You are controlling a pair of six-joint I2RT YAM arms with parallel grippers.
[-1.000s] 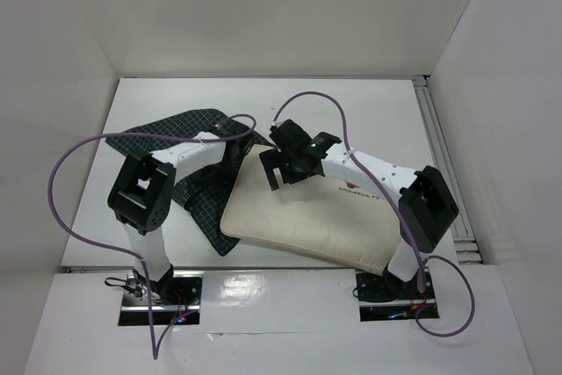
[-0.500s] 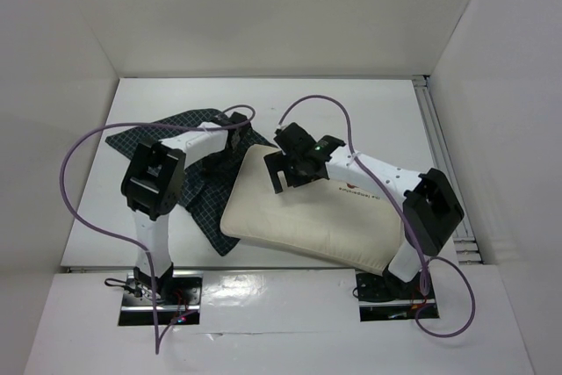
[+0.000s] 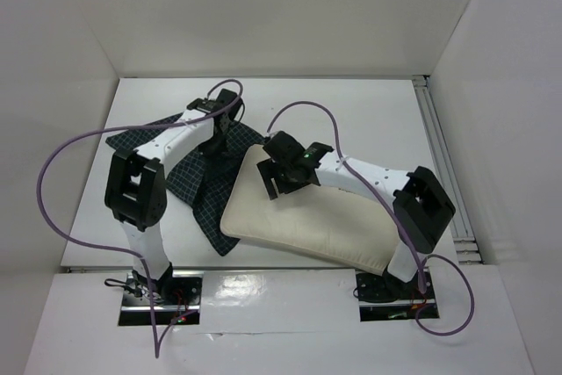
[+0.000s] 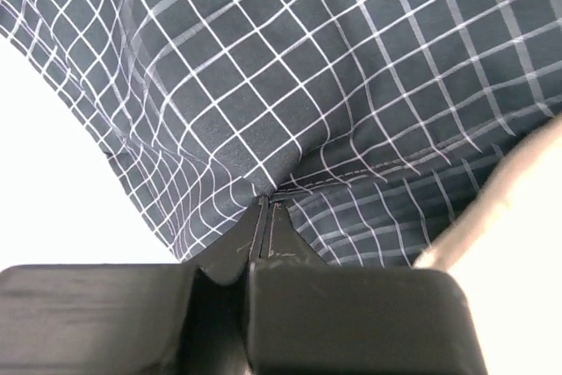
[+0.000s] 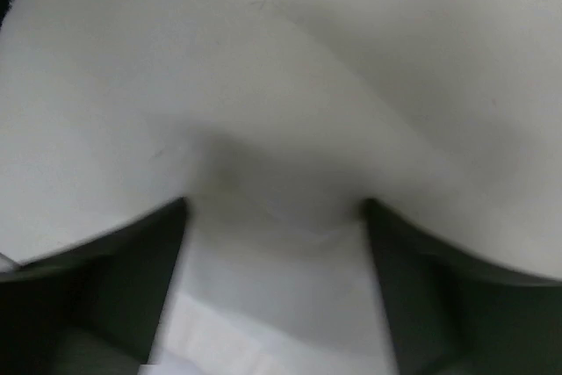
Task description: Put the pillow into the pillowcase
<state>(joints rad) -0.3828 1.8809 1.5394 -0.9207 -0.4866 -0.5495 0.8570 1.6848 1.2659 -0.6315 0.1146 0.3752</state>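
Your pillow (image 3: 307, 221) lies outside the pillowcase (image 3: 189, 186), long axis left to right, its left end overlapping the cloth. The pillowcase, left of the pillow, holds none of it yet. Your left gripper (image 4: 266, 208) is pinched tight on checked cloth beside the pillow's far left corner. Your right gripper (image 5: 274, 217), nearer, straddles that corner, jaws apart; it does not grip yet.

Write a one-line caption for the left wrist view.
Left gripper shut on a fold of the checked pillowcase, the cream pillow edging in at right.
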